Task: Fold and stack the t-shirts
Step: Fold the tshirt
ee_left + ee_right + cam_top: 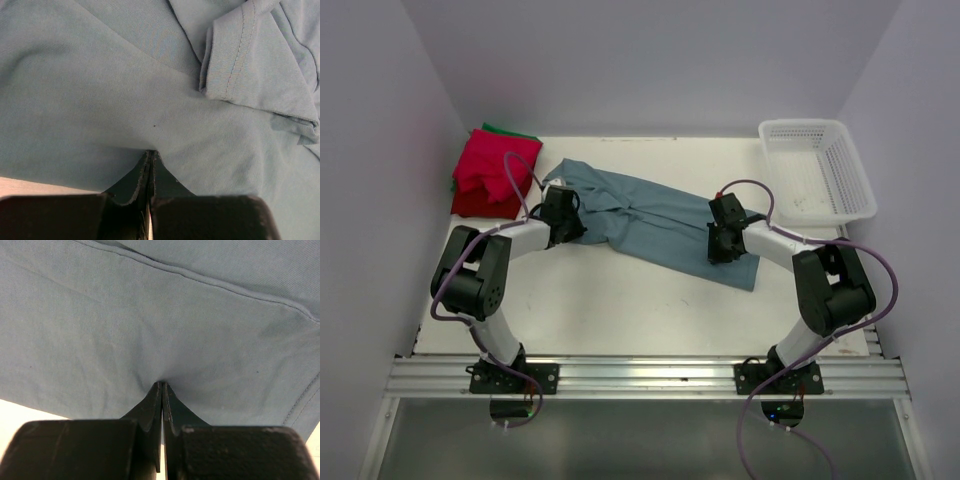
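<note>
Closest to me, my left pincer (150, 156) has its two fingers pressed tight together on a pinch of the blue-grey t-shirt (100, 100). The cloth puckers into the tips, so I judge it is holding fabric. My right pincer (162, 386) is closed the same way, down to a slit with a tuck of the shirt drawn in between the fingers.

Seen from above, both grips sit along the nearer long edge of the shirt. The left one is at the end where a sleeve (255, 55) lies turned in on top, and the right one is toward the opposite end. The shirt stretches across the middle of the worktop (620, 310), slanting from far left to nearer right.

It looks thin, limp and light. I expect it to sag between my two grips, drag on the worktop and hold no crease unless it is laid flat. A shallow pinch may catch only the top layer, so the best hold is at the edge near the corners, through every layer, with both sides lifted level.

Farther off, the red folded t-shirts (490, 172) sit in the far left corner, with a green t-shirt (510, 131) peeking out behind them. The white mesh basket (817, 165) stands at the far right, well apart.
</note>
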